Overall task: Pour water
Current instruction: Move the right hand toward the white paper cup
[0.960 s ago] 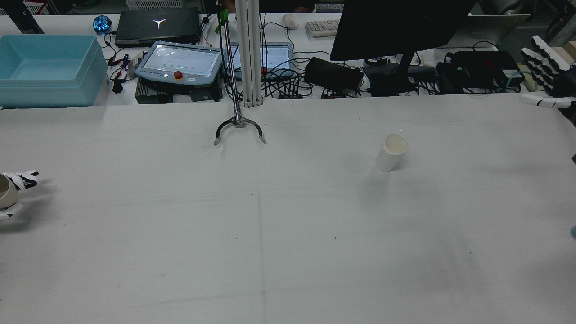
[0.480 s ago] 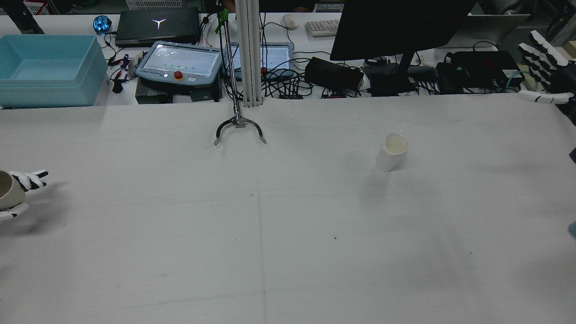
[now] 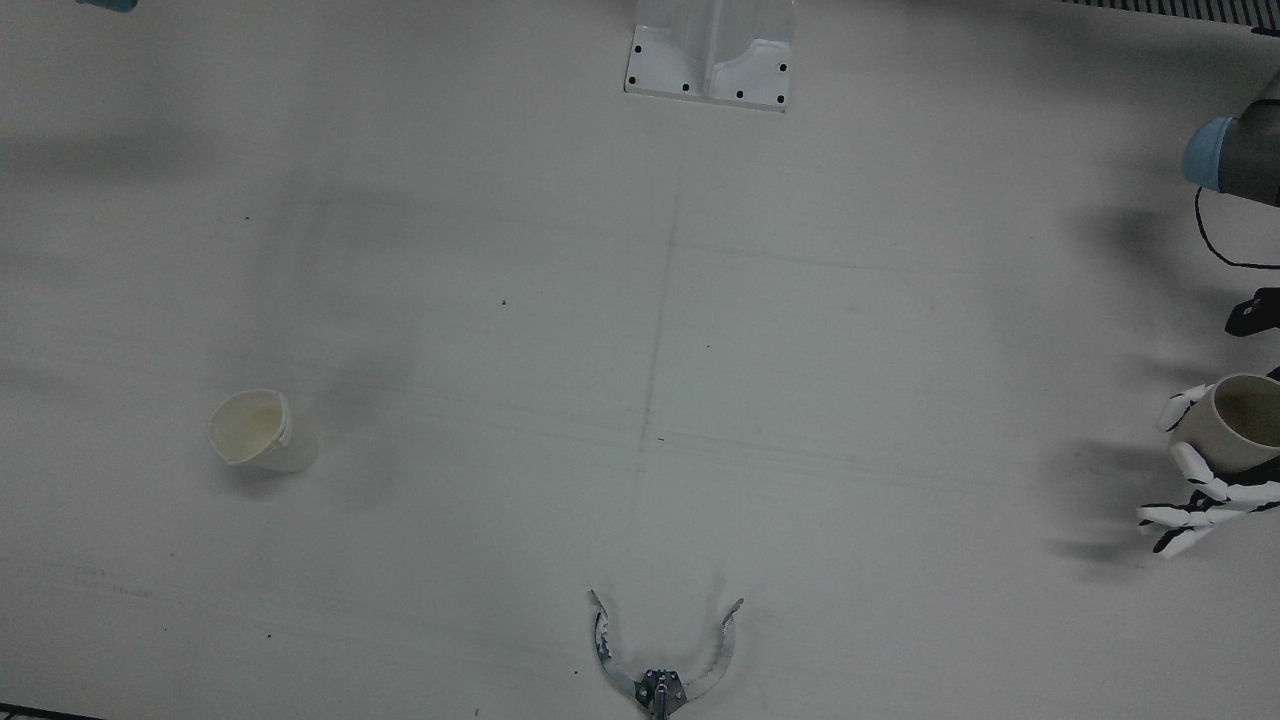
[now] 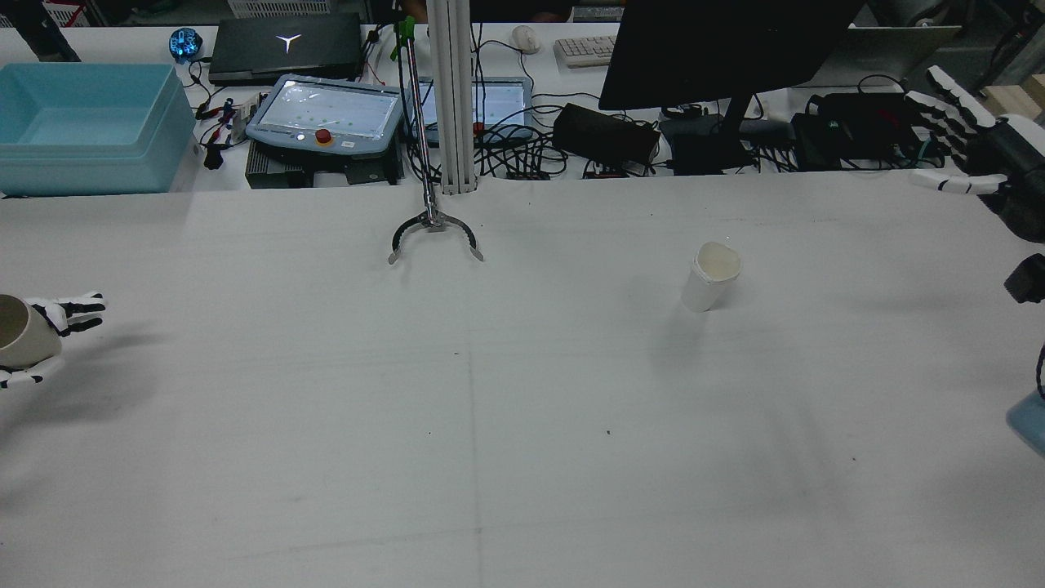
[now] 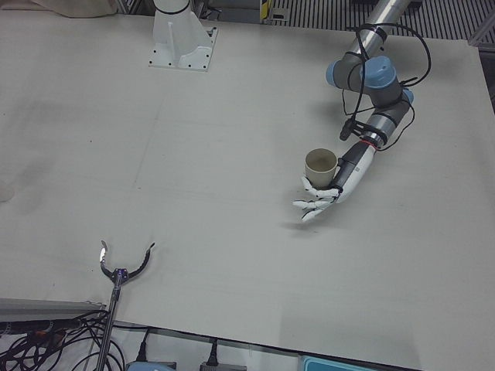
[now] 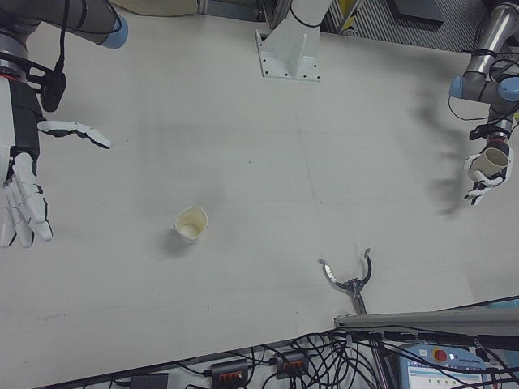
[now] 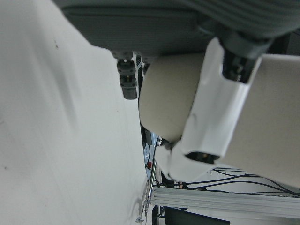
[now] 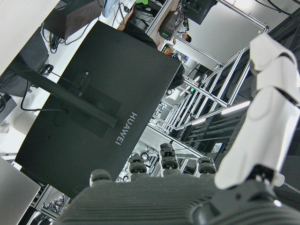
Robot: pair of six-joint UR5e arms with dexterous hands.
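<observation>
A beige cup point(image 5: 320, 166) sits upright in my left hand point(image 5: 329, 189), lifted above the table at the robot's far left edge. The same cup point(image 4: 20, 335) shows at the left border of the rear view, with my left hand point(image 4: 57, 314) wrapped round it and some fingers point(image 3: 1190, 515) sticking out. A white paper cup point(image 4: 710, 276) stands alone on the table's right half, seen also as the paper cup point(image 3: 255, 432) from above. My right hand point(image 4: 959, 139) hovers open and spread, well to the right of and beyond it, holding nothing.
A metal grabber claw point(image 4: 434, 229) on a long rod lies at the table's far middle edge. Behind the table are a blue bin point(image 4: 82, 131), a teach pendant point(image 4: 326, 114), a black monitor point(image 4: 718, 49) and cables. An arm pedestal point(image 3: 712, 50) stands at the robot's side.
My left hand with the beige cup has drifted inward over the table and slightly up. My right hand has moved inward, still spread.
</observation>
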